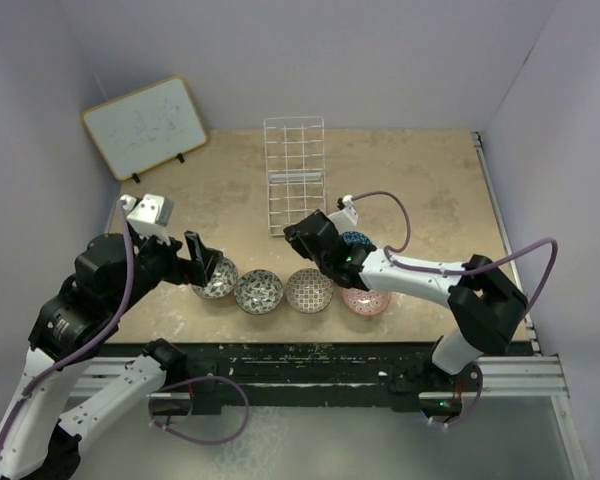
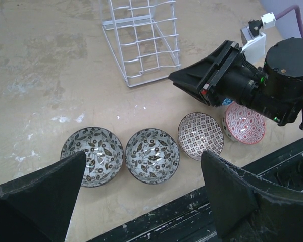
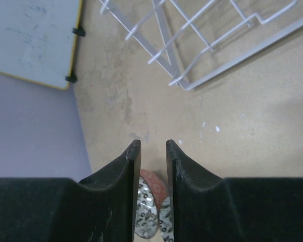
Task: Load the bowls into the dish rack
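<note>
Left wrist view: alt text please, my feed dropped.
In a row on the table sit two grey-black bowls, a beige-brown bowl and a pink-red bowl, framed by the open left gripper. Behind them stands the white dish rack, holding no bowls, with the right gripper hovering beside it.

Four bowls are lying in a row along the near edge of the table (image 1: 430, 195): from left to right, the leftmost bowl (image 1: 217, 279), second bowl (image 1: 259, 291), third bowl (image 1: 309, 289) and rightmost bowl (image 1: 365, 299). A fifth bowl (image 1: 357, 240) is sitting just behind the rightmost bowl. The dish rack (image 1: 294, 180) is standing behind the row, at centre. The whiteboard (image 1: 145, 126) is leaning in the far left corner.
</note>
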Available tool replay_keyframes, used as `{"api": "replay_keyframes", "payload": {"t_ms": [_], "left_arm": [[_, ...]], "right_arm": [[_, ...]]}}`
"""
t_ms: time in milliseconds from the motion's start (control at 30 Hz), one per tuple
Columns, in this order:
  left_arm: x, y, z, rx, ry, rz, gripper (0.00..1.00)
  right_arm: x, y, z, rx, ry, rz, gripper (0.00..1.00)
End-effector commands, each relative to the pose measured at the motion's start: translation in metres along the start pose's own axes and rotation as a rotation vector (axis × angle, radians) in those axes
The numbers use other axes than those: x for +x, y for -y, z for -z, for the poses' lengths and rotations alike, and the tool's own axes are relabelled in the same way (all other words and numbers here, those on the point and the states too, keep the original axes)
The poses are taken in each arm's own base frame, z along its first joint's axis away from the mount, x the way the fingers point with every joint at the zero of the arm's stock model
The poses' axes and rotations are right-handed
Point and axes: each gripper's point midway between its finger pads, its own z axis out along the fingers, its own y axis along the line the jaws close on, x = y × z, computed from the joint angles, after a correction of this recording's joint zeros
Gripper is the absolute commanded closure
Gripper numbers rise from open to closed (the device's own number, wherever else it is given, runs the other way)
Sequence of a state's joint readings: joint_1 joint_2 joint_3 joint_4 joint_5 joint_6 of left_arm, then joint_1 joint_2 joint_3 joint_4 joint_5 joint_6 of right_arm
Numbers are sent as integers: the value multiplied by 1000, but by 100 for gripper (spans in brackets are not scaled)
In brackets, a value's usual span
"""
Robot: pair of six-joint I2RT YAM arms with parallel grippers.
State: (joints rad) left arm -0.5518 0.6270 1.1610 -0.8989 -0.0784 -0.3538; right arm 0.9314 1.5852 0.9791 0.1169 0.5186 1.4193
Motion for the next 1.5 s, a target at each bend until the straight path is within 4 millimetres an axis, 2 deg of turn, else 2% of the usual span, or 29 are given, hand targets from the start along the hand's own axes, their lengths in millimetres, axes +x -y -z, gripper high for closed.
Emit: {"api": "replay_keyframes", "payload": {"t_ms": [0,133,267,500,567,700,733,767,867,933,1000,1133,1167,1233,1367,1467], "left_arm": [[-10,3,2,15,55,27,1],[-9,2,0,8,52,23,1],[-8,2,-3,5,38,12,1],[-4,1,-9,0,26,12,1],[-3,0,-10,-3,21,3,1],[-4,-2,-12,-15,20,-12,1],[-4,-3,-12,-20,20,-13,1],[-4,-4,-13,-24,22,-13,1],[-5,-7,-15,-39,36,-9,1],[-6,-8,-19,-44,45,-6,1],[-5,-8,-24,-48,45,-6,1],[-6,-5,-36,-44,39,5,1],[-8,-4,-38,-36,46,7,1],[-12,0,-41,-20,58,12,1],[-19,5,-44,-2,77,12,1],[-27,4,-48,-9,107,2,1]], "right_arm": [[-20,-9,-7,-116,139,-123,70],[-36,-3,-4,-156,232,-165,69],[-48,-12,-5,-181,294,-157,72],[-47,-13,-11,-161,308,-132,73],[-48,-14,-6,-151,300,-96,72],[-42,-7,4,-13,209,111,65],[-47,-13,10,21,197,150,63],[-47,-1,15,87,175,217,60],[-52,14,33,156,137,300,56],[-58,20,43,169,130,330,54],[-64,18,52,151,126,363,54],[-84,21,55,173,133,394,47],[-91,21,54,174,131,398,42],[-109,21,44,151,109,412,40],[-147,0,31,55,115,473,15],[-176,-21,24,1,136,546,12]]}}
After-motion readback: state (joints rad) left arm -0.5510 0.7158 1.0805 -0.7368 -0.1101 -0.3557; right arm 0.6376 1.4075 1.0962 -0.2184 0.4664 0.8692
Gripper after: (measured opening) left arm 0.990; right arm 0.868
